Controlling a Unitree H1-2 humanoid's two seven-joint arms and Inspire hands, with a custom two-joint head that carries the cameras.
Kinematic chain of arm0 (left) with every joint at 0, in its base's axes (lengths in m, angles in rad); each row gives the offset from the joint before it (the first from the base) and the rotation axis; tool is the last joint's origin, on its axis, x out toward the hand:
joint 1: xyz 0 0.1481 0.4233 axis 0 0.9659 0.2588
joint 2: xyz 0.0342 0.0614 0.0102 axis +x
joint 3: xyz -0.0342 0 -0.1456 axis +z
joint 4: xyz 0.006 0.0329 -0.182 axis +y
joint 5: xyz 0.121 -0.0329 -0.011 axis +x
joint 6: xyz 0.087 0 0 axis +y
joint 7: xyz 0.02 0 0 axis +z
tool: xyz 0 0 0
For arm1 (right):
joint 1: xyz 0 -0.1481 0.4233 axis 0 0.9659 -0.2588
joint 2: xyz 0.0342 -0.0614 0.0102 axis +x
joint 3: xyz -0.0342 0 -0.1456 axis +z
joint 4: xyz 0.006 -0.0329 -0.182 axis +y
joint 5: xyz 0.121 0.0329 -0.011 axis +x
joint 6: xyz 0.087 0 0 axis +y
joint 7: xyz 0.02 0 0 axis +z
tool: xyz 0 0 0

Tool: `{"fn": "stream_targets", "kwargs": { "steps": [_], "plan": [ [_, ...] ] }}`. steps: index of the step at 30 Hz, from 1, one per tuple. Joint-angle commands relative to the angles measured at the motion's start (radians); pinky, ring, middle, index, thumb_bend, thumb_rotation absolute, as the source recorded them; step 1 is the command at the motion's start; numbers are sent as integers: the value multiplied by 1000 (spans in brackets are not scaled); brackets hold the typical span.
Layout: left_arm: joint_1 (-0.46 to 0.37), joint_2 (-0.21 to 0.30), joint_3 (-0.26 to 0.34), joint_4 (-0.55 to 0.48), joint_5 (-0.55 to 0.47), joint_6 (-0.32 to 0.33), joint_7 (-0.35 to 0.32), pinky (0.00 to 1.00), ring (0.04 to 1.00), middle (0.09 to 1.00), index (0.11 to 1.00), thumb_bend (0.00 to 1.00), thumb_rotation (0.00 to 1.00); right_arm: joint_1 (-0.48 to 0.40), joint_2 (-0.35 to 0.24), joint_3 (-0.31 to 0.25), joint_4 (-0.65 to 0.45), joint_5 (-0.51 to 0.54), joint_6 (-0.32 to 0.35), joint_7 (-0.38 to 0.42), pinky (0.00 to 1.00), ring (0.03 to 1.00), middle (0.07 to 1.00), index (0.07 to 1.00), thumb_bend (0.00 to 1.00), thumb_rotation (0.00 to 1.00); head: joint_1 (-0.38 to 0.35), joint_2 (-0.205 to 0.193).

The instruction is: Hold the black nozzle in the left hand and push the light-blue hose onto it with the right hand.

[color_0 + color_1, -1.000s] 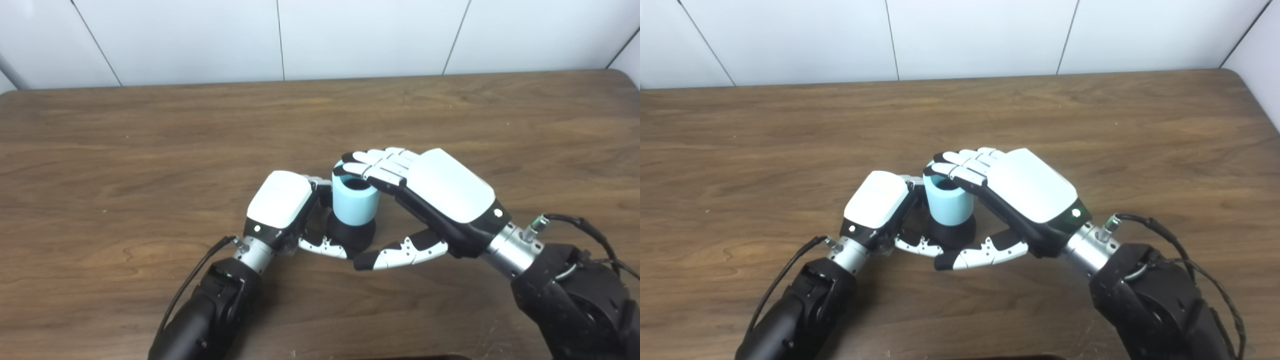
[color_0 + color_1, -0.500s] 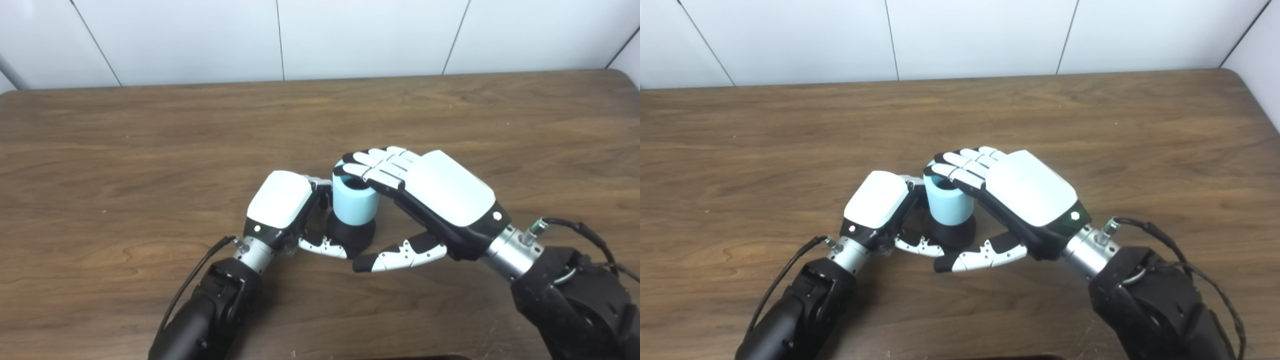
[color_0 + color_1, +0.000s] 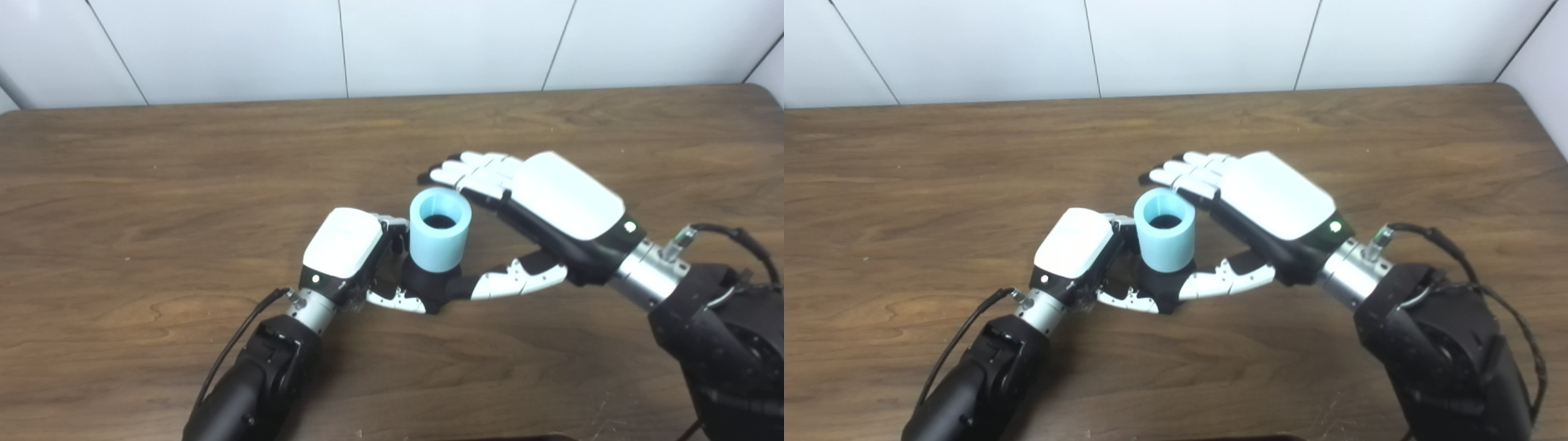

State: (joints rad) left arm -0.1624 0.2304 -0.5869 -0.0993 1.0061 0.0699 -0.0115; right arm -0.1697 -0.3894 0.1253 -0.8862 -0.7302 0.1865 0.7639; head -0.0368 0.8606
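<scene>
A short light-blue hose (image 3: 438, 230) stands upright on top of the black nozzle (image 3: 422, 284), near the middle of the wooden table (image 3: 184, 159). My left hand (image 3: 346, 251) is shut on the black nozzle, its fingers wrapped around the base from the left. My right hand (image 3: 539, 202) is open, fingers stretched out flat behind and right of the hose, thumb (image 3: 514, 280) low beside the nozzle. It does not grip the hose. The same scene shows in the right eye view, with the hose (image 3: 1164, 230) between both hands.
The table's far edge meets a white panelled wall (image 3: 392, 43). The right edge of the table shows in the right eye view (image 3: 1534, 122). Cables run from both wrists.
My right hand has lifted off the top of the hose and moved back and to the right, fingers spread. The hose's open top is now uncovered. My left hand has not moved.
</scene>
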Motion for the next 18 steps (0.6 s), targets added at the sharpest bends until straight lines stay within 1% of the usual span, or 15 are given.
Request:
{"fn": "stream_targets", "kwargs": {
  "steps": [1, 7, 9, 12, 15, 17, 18],
  "plan": [
    [83, 30, -55, 123, -7, 59, -209, 400, 526, 511, 472, 476, 0, -57, 15, -47, -63, 32, 7, -26, 861, 910, 915, 911, 561, 985, -1, 1],
    [85, 33, -50, 120, -13, 55, -204, 400, 526, 508, 481, 476, 0, -39, 56, -75, -63, 58, 30, -29, 835, 900, 908, 916, 557, 997, 0, 2],
    [84, 33, -48, 123, -16, 54, -201, 401, 523, 504, 482, 477, 0, -33, 69, -81, -63, 69, 52, -29, 825, 898, 905, 917, 564, 997, 0, 1],
    [84, 32, -42, 126, -24, 57, -198, 396, 537, 533, 453, 473, 0, -16, 96, -92, -64, 84, 98, -33, 764, 885, 896, 912, 583, 974, -1, 0],
    [84, 32, -32, 117, -32, 57, -188, 379, 526, 552, 451, 471, 0, 14, 119, -104, -59, 98, 141, -49, 765, 886, 893, 900, 580, 940, 3, -2],
    [78, 38, -35, 108, -12, 55, -182, 364, 506, 553, 468, 473, 0, 35, 131, -108, -49, 102, 159, -60, 766, 887, 900, 902, 558, 926, 6, -2],
    [74, 43, -38, 104, 4, 51, -177, 466, 575, 546, 469, 494, 0, 46, 137, -109, -43, 102, 162, -65, 762, 883, 904, 904, 552, 918, 9, -3]
  ]
}}
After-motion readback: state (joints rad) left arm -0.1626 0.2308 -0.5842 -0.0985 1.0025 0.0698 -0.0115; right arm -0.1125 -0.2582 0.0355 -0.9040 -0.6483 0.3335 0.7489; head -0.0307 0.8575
